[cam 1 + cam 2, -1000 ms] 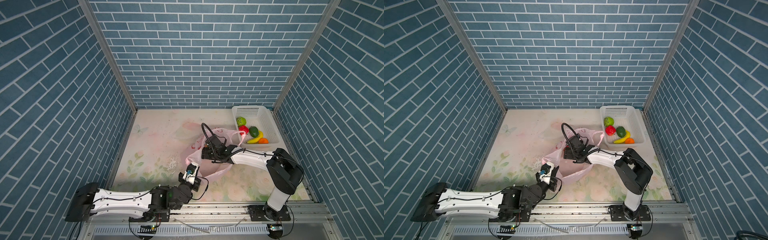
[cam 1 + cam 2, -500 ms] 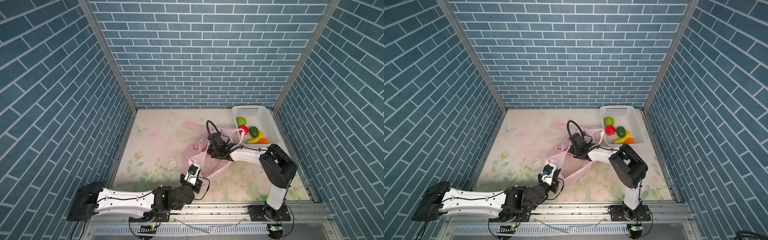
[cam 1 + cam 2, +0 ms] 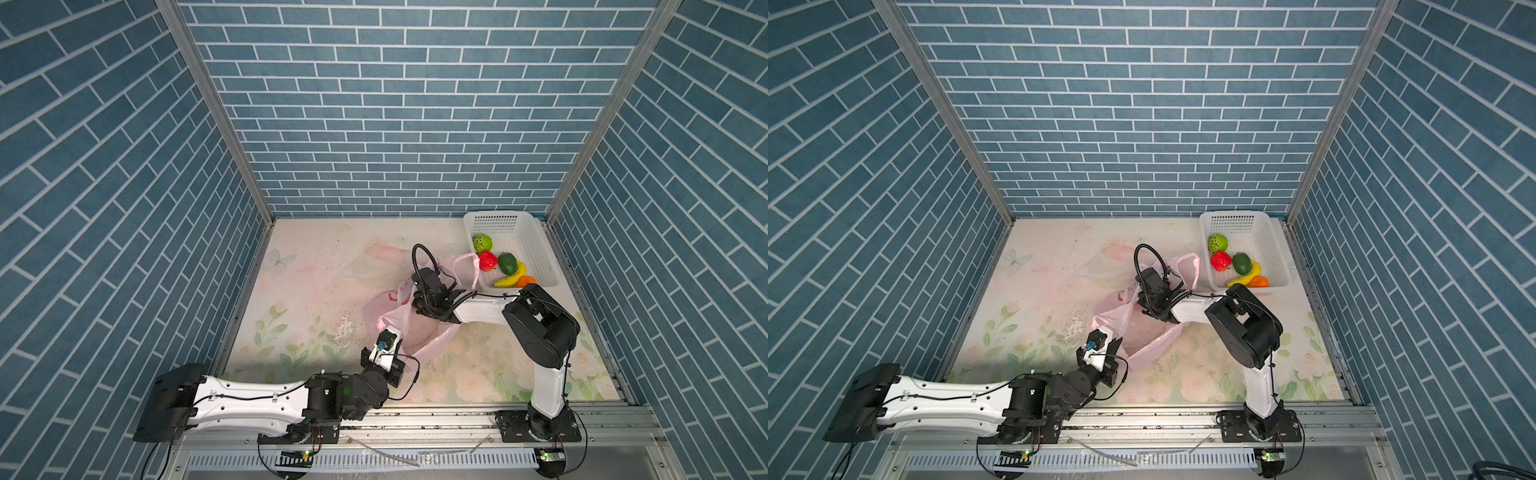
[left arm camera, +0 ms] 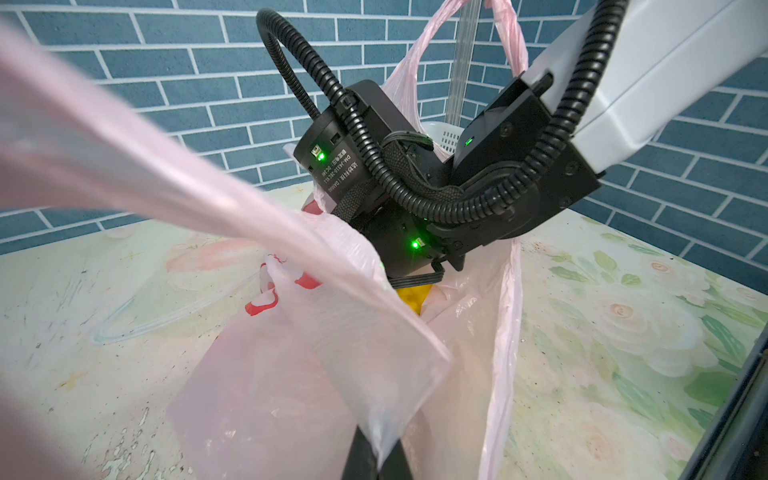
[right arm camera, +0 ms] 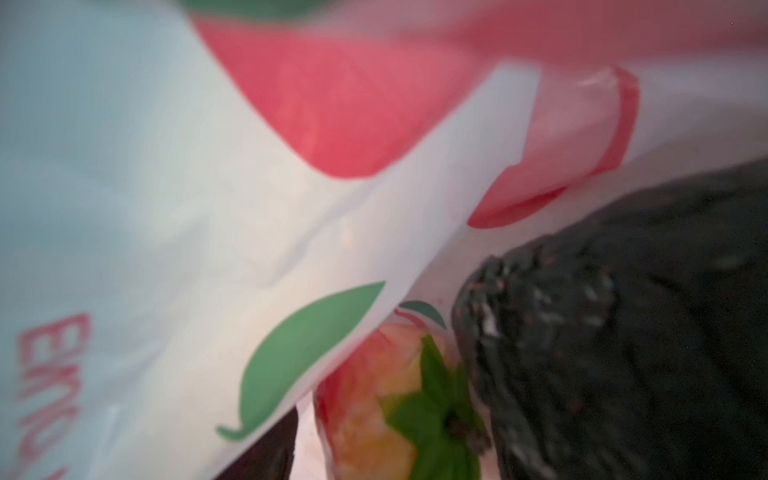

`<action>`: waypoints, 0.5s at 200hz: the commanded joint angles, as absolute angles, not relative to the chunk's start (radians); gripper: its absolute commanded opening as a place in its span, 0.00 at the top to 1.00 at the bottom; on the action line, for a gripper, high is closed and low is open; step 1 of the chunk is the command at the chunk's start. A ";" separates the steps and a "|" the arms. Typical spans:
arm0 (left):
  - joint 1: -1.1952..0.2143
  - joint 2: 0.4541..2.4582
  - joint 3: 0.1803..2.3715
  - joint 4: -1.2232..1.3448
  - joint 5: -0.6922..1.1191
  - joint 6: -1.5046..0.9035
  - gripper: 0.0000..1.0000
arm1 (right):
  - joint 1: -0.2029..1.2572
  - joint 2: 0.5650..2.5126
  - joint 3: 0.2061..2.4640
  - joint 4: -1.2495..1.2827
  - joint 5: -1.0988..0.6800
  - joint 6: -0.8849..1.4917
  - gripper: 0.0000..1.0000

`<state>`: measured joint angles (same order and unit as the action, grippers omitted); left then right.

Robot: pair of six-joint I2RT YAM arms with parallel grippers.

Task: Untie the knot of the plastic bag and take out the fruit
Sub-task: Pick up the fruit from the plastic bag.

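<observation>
Knot looks undone; you're on unload. L gripper (image 4: 377, 456) pinches bag (image 4: 291, 374) rim, holding mouth open. R gripper (image 3: 424, 309) is inside bag, jaws hidden, can't tell. Avocado (image 5: 623, 332) right ahead of it, reddish fruit (image 5: 374, 395) beside. Next: close on one, lift clear w/o snagging film.

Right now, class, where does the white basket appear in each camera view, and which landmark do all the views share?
In both top views: the white basket sits at the table's far right corner.
Left wrist: only a small white patch shows, behind the right arm's black wrist.
Right wrist: not in it.
Shared landmark: the plastic bag, pink, in all four.
</observation>
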<state>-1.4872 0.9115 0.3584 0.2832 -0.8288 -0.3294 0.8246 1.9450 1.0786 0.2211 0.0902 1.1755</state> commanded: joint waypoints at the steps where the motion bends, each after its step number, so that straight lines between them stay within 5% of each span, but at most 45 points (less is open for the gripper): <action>1: -1.489 0.907 0.347 0.283 -0.821 -0.337 0.97 | 0.820 1.987 1.107 0.232 0.132 1.232 0.31; 56: -1.488 0.906 0.355 0.268 -0.819 -0.338 0.97 | 0.822 1.972 1.079 0.270 0.150 1.229 0.52; 100: -1.488 0.911 0.350 0.274 -0.835 -0.340 0.97 | 0.835 1.895 1.028 0.281 0.135 1.206 0.57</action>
